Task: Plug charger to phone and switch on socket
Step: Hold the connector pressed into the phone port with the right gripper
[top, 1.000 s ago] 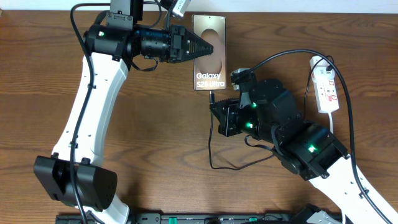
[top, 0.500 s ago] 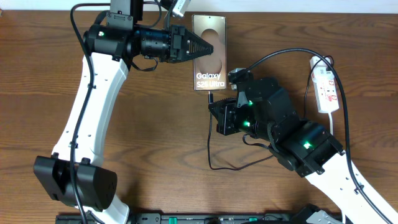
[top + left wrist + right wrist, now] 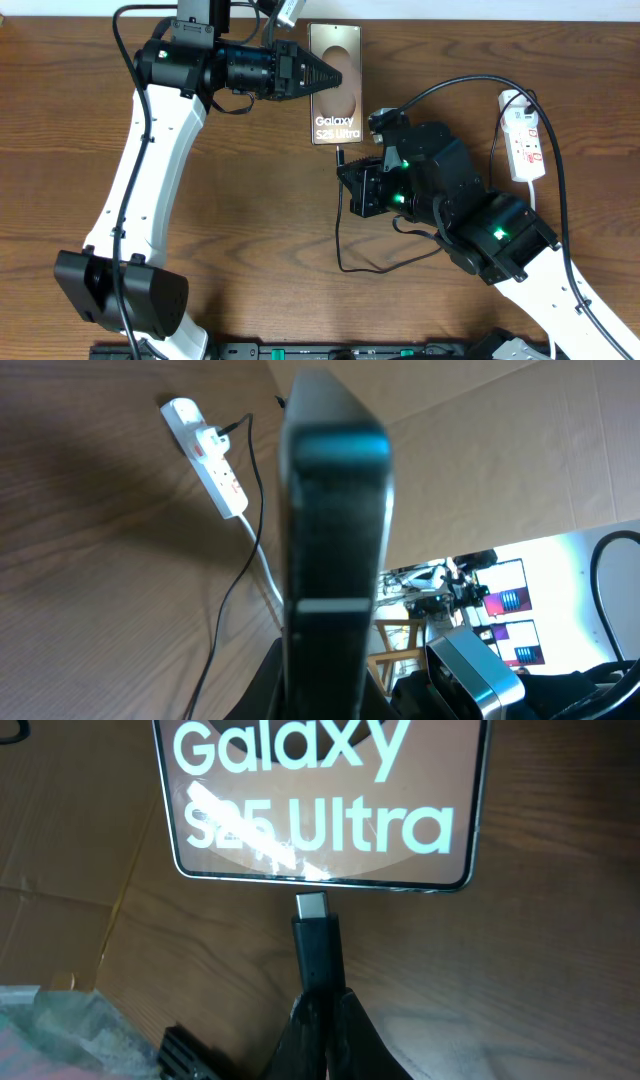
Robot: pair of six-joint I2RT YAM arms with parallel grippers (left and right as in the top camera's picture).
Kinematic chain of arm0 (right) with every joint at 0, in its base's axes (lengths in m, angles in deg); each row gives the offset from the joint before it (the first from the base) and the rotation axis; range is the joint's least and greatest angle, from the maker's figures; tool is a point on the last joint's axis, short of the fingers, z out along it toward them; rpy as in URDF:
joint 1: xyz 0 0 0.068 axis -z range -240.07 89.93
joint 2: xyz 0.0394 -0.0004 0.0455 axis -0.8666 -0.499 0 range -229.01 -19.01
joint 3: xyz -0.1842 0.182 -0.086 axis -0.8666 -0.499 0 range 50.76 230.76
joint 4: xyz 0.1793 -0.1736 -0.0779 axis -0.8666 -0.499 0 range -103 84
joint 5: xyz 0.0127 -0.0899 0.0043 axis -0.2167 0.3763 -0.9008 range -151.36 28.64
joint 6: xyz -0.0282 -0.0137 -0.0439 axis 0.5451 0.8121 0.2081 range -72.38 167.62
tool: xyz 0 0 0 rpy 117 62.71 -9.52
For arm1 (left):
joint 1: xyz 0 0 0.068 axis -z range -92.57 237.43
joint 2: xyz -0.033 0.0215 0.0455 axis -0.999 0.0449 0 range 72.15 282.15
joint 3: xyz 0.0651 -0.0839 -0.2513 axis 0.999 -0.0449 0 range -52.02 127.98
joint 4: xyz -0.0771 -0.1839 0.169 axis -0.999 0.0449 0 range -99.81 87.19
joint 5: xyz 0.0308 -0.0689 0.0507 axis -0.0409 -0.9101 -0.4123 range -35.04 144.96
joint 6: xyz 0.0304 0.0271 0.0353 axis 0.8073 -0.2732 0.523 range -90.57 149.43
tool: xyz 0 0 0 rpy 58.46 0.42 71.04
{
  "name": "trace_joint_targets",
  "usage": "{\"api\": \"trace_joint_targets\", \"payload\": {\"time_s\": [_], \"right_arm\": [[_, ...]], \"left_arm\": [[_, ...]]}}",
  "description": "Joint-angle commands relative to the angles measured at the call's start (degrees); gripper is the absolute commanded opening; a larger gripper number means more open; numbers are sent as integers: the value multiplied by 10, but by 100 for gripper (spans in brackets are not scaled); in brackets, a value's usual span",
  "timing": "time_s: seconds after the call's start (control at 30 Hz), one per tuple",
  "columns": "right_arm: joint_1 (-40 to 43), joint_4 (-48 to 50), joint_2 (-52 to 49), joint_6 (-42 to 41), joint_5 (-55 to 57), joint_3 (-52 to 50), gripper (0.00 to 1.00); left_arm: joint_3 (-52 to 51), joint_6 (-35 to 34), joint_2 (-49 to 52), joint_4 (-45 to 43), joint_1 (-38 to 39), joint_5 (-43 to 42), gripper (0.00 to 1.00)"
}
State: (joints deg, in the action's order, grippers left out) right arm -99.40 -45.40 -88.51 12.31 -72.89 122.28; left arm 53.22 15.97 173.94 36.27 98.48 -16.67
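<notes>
Right wrist: right claw [image 3: 320, 1007] pinches charger [image 3: 316, 945] — tip right at phone [image 3: 320, 780] edge; left claw [image 3: 338, 78] clamps phone.

The phone [image 3: 337, 112] reads "Galaxy S25 Ultra" in white letters.

COUNT | Galaxy S25 Ultra phone [image 3: 335, 60]: 1 | USB-C charger cable [image 3: 340, 235]: 1 | white power strip [image 3: 526, 145]: 1 | robot arms: 2, left arm [image 3: 150, 150], right arm [image 3: 520, 250] | grippers: 2, left gripper [image 3: 343, 78], right gripper [image 3: 345, 166] | wooden table [image 3: 250, 250]: 1
</notes>
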Motion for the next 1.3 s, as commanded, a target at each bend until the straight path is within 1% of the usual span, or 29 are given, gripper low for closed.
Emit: {"api": "trace_joint_targets", "payload": {"time_s": [0.0,0.87,1.03,1.27], "right_arm": [[2,-1,-1,12,7,17,1],[2,5,-17,14,4,21,1],[2,-17,-17,24,5,36,1],[2,-21,-17,24,5,39,1]], "left_arm": [[7,7,0,-3,1,-17,7],[7,8,0,-3,1,-16,7],[7,8,0,-3,1,-14,7],[7,8,0,-3,1,-12,7]]}}
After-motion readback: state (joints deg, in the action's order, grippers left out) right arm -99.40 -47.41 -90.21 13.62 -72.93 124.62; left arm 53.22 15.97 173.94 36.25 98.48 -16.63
